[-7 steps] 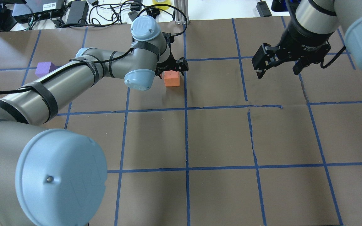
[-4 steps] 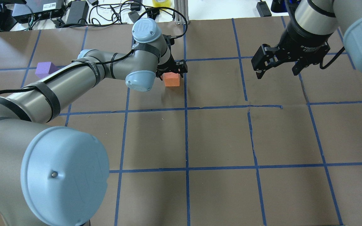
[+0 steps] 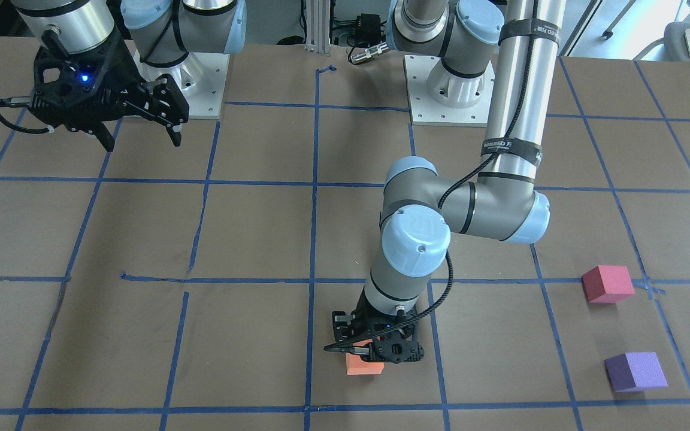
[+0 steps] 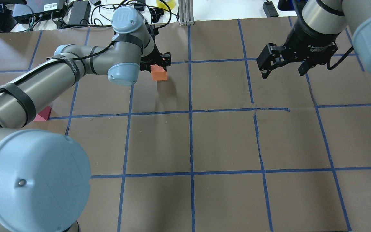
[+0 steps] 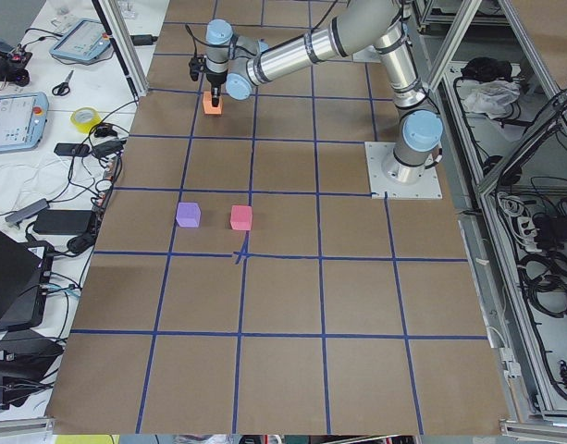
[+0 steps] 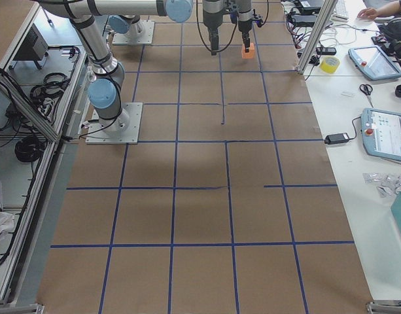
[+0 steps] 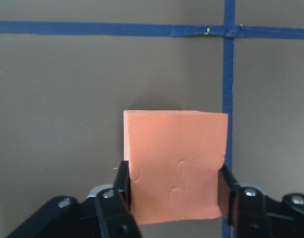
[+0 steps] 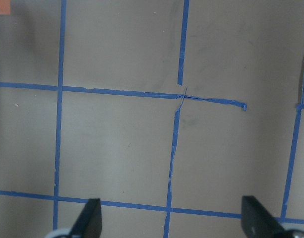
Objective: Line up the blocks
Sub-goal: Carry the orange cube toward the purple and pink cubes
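Left jaws clamp the orange block (image 7: 174, 163); right jaws hang spread wide, gripping nothing.

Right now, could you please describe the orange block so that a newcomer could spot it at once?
On the brown table gridded with blue tape, follow the left arm to the left gripper. The orange block is pinched between its fingers; the red-pink block and purple block sit free, off to one side.

Brown table (image 4: 224, 138) with blue tape grid (image 4: 191, 141); yellow tape roll (image 5: 84, 118), scissors (image 5: 64, 85) alongside
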Robot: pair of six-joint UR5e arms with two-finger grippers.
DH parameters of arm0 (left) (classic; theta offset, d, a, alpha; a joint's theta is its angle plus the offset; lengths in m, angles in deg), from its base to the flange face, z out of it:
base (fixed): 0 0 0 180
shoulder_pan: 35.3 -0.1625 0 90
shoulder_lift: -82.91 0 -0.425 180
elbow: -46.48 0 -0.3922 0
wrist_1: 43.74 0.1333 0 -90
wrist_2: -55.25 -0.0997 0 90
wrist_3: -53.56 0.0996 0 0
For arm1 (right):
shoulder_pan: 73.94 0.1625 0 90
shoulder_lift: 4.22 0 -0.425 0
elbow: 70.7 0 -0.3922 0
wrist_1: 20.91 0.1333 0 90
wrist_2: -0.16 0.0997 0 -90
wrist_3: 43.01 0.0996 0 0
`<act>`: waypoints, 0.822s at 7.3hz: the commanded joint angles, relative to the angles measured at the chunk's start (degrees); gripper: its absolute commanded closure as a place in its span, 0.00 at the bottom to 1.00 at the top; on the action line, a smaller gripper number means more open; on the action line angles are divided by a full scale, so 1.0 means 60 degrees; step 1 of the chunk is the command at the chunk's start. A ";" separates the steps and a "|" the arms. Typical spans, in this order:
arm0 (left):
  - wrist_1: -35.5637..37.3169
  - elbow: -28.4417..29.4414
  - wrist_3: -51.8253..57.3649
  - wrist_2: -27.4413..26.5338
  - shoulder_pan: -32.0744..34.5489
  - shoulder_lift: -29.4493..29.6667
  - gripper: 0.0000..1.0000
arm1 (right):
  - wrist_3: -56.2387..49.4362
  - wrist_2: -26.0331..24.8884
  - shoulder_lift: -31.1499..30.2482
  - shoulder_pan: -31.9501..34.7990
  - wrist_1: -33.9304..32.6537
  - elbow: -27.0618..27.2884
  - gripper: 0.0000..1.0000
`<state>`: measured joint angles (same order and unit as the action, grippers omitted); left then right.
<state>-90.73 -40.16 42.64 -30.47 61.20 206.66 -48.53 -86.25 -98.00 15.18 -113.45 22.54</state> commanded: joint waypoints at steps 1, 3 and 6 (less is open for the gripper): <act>-0.1417 0.0170 0.1694 -0.0593 -0.1456 -0.0830 0.87 | -0.0177 -0.0144 -0.0030 -0.0014 0.0130 0.0104 0.00; -0.2226 0.0012 0.3952 -0.0494 -0.3388 -0.1447 0.87 | -0.0135 -0.0377 0.0057 -0.0058 0.0029 0.0090 0.00; -0.2859 -0.0018 0.7098 0.0207 -0.6203 -0.1480 0.87 | -0.0003 -0.0759 -0.0219 -0.0014 0.0057 0.0017 0.00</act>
<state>-106.03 -40.11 78.08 -31.21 30.53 197.37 -48.83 -90.39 -98.36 14.98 -113.59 22.84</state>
